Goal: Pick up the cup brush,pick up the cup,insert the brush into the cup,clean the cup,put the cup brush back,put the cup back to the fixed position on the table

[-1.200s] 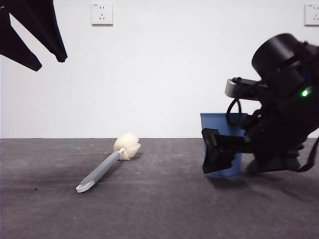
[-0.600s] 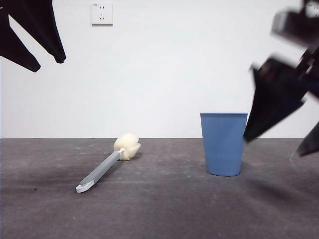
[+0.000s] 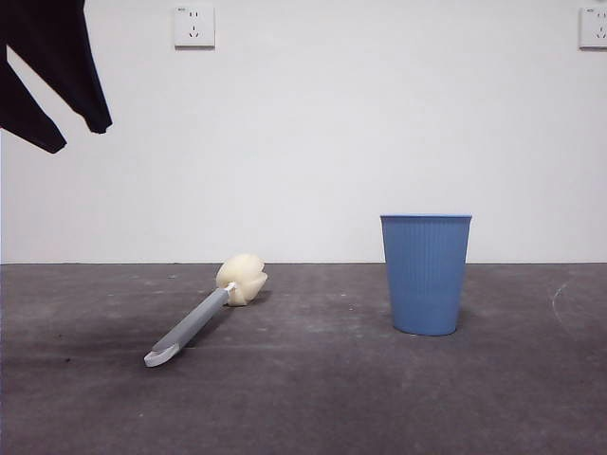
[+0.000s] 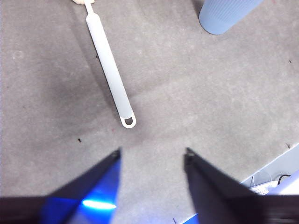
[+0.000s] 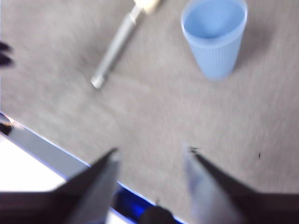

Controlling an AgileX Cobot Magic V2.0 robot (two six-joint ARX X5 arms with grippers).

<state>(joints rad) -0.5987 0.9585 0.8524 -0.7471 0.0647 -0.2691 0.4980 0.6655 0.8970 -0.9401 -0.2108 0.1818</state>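
Observation:
The cup brush (image 3: 201,320) lies flat on the table (image 3: 313,403), left of centre, sponge head towards the wall. The cup (image 3: 426,275) stands upright on the right, with nothing touching it. My left gripper (image 4: 152,151) hangs open and empty high above the table, and the brush's looped handle end (image 4: 128,121) lies just beyond its jaws. The cup's base (image 4: 224,14) also appears in the left wrist view. In the front view the left gripper (image 3: 78,137) is a dark shape at the top left. My right gripper (image 5: 152,150) is open and empty, high over the cup (image 5: 215,37) and brush (image 5: 117,46). That view is blurred.
Two wall sockets (image 3: 194,26) (image 3: 593,27) sit on the white wall behind. The table's near edge (image 5: 42,149) shows in the right wrist view. A table corner with cables (image 4: 273,177) shows in the left wrist view.
The right gripper, down around the cup a second ago, has let go and risen out of the front view. The cup stays standing. The left gripper has drifted slightly left.

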